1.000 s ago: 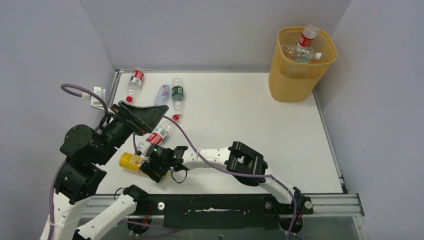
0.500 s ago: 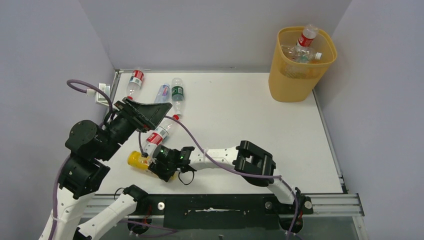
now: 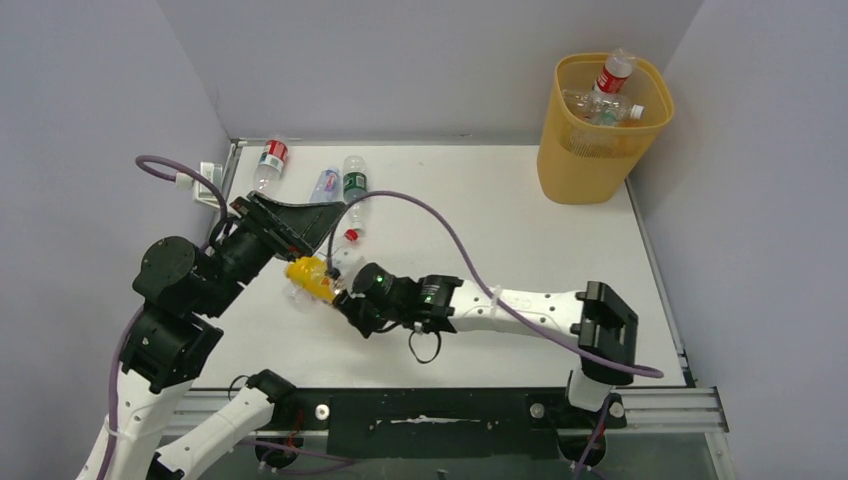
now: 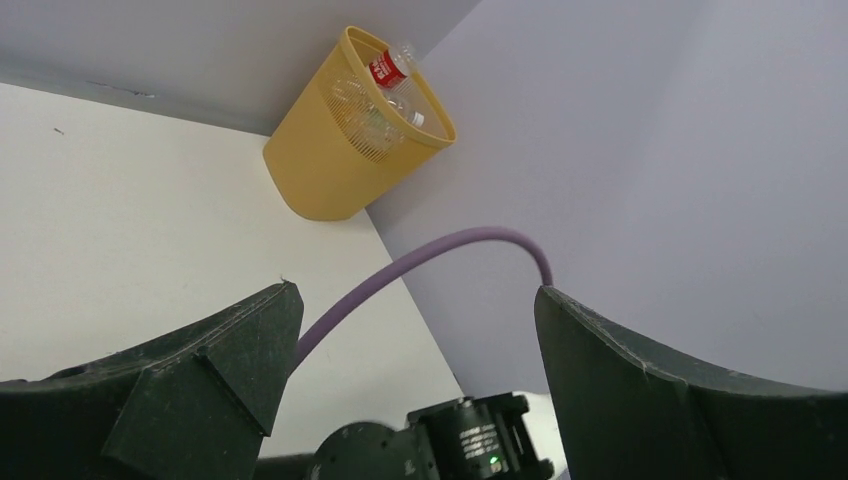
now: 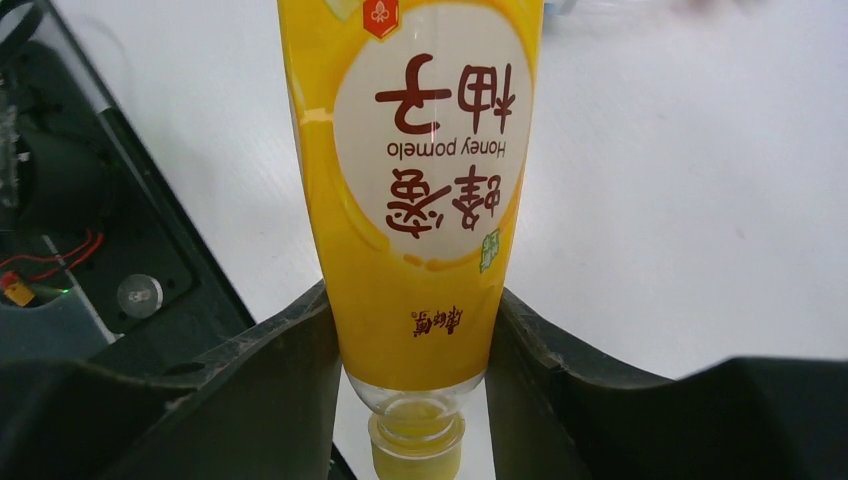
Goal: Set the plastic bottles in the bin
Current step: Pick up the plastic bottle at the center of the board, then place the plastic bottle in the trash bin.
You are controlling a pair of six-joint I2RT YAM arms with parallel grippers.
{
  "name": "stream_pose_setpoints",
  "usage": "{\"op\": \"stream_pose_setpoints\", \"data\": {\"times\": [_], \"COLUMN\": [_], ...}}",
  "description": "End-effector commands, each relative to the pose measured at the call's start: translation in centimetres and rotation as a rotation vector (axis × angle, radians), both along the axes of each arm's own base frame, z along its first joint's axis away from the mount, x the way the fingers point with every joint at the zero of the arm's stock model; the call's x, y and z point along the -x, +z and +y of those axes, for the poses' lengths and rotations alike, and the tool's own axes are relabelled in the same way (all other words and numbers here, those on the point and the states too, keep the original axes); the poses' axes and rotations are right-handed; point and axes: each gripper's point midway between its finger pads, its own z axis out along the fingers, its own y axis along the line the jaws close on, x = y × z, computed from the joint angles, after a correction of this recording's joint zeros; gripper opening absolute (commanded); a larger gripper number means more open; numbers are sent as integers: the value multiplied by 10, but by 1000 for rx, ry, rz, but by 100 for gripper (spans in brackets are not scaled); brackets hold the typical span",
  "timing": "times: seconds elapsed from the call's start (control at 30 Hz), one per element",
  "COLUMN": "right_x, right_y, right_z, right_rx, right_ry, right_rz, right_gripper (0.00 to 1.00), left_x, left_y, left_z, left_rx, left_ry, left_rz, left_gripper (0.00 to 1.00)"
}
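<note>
My right gripper (image 3: 338, 290) is shut on a yellow honey-pomelo bottle (image 3: 310, 277), lifted over the left part of the table. In the right wrist view the two fingers press the yellow bottle (image 5: 430, 180) near its neck, cap toward the camera. My left gripper (image 3: 300, 224) hangs open and empty just behind it; between its fingers (image 4: 200, 370) the left wrist view shows the bin (image 4: 340, 150). The yellow-orange bin (image 3: 600, 130) stands at the far right corner with several bottles in it. Red-labelled (image 3: 268, 162), blue-labelled (image 3: 324, 184) and green-labelled (image 3: 354, 186) bottles lie at the far left. A red cap (image 3: 350, 236) peeks out beside the held bottle.
A purple cable (image 3: 440, 220) arches from the right arm over the table's middle and also crosses the left wrist view as the cable (image 4: 420, 265). Grey walls close in on the left, back and right. A white fitting (image 3: 205, 178) sits at the left edge.
The right gripper closed on the yellow bottle near the front left edge, lifted it and carried it back and to the right. The left arm shifted only slightly.
</note>
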Motion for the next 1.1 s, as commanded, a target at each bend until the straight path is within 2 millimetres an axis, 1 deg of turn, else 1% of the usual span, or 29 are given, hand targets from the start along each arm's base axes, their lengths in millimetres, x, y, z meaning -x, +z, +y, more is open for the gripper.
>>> {"op": "stream_pose_setpoints", "data": {"times": [0.0, 0.17, 0.33, 0.37, 0.4, 0.43, 0.47, 0.57, 0.67, 0.8, 0.93, 0.97, 1.07], "right_x": [-57, -119, -183, -199, -211, -222, -233, -264, -291, -318, -342, -347, -364], "right_y": [48, 103, 173, 187, 201, 222, 235, 265, 286, 307, 326, 330, 332], "right_z": [-56, -116, -178, -198, -214, -228, -245, -292, -338, -388, -426, -438, -458], "right_rx": [-68, -123, -188, -197, -209, -237, -248, -285, -335, -380, -427, -443, -482], "right_ry": [-236, -439, -640, -699, -744, -784, -827, -945, -1050, -1124, -1162, -1177, -1187], "right_rz": [-72, -163, -276, -302, -324, -355, -380, -436, -472, -512, -535, -538, -532], "right_gripper": [20, 21, 21, 22, 22, 22, 22, 22, 23, 23, 24, 24, 24], "left_x": [-2, -8, -14, -15, -16, -17, -18, -19, -20, -20, -20, -19, -18], "left_y": [16, 6, -10, -13, -17, -21, -24, -33, -40, -48, -54, -55, -57], "left_z": [-4, -9, -19, -22, -23, -25, -26, -30, -32, -33, -31, -30, -30], "left_rx": [11, -11, -31, -36, -42, -48, -54, -65, -68, -83, -99, -102, -108], "left_ry": [-15, -27, -61, -70, -74, -78, -84, -98, -105, -111, -104, -104, -106], "left_rz": [-73, -51, -13, -4, 4, 16, 23, 43, 58, 76, 84, 86, 92], "left_gripper": [88, 88, 88, 88, 88, 88, 88, 88, 88, 88, 88, 88, 88]}}
